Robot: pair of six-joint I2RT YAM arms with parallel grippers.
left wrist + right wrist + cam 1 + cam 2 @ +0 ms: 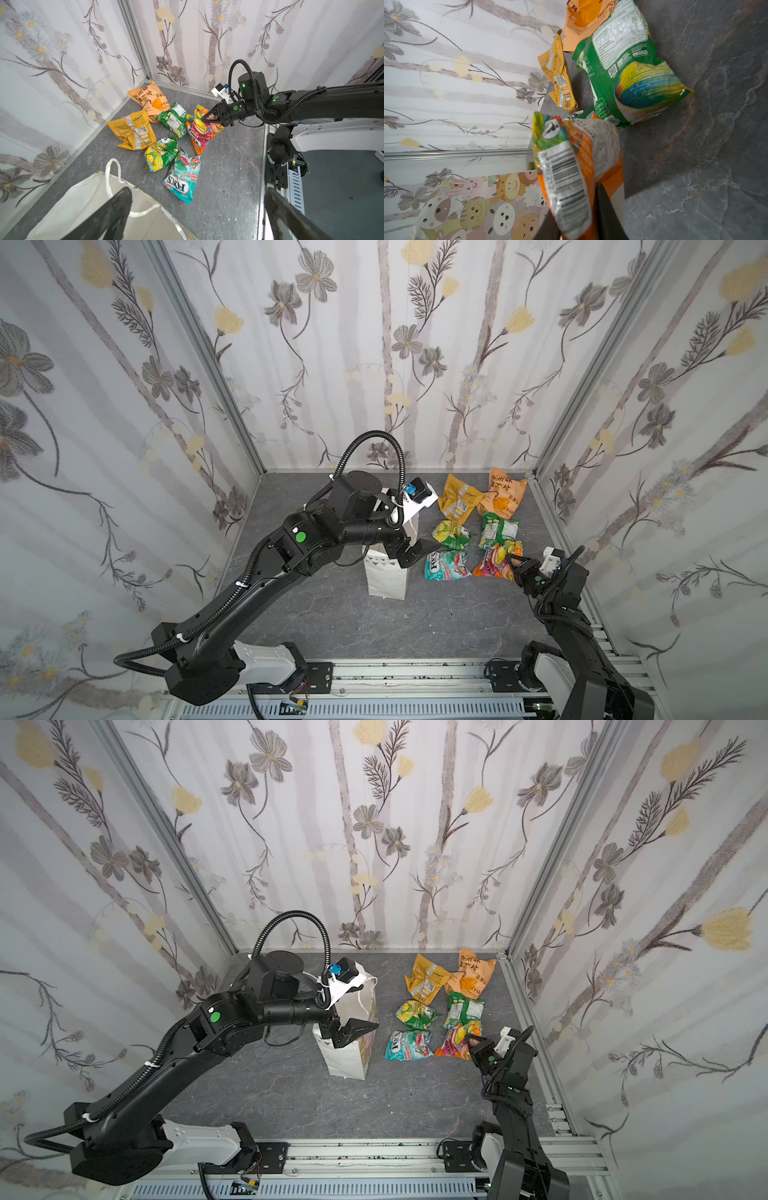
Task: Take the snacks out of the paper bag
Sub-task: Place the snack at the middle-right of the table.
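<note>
The white paper bag [386, 574] [348, 1054] stands upright on the grey table; its cartoon-animal side [477, 203] shows in the right wrist view. My left gripper [412, 553] [198, 190] hangs open above the bag's rim [83, 199], holding nothing. Several snacks lie to the right of the bag: two orange-yellow packets [459, 497] [505, 493], two green-and-yellow ones [451, 534] [498, 533] and a teal FOX'S one [444, 566] [182, 178]. My right gripper [513, 562] [577, 224] is shut on one end of the orange FOX'S packet [492, 566] [199, 133] [571, 166].
Floral-print walls close in the table at the back and on both sides, with a metal corner post [552, 448] right behind the packets. An aluminium rail [415, 672] carrying both arm bases runs along the front edge. Bare grey table [436, 622] lies in front of the bag.
</note>
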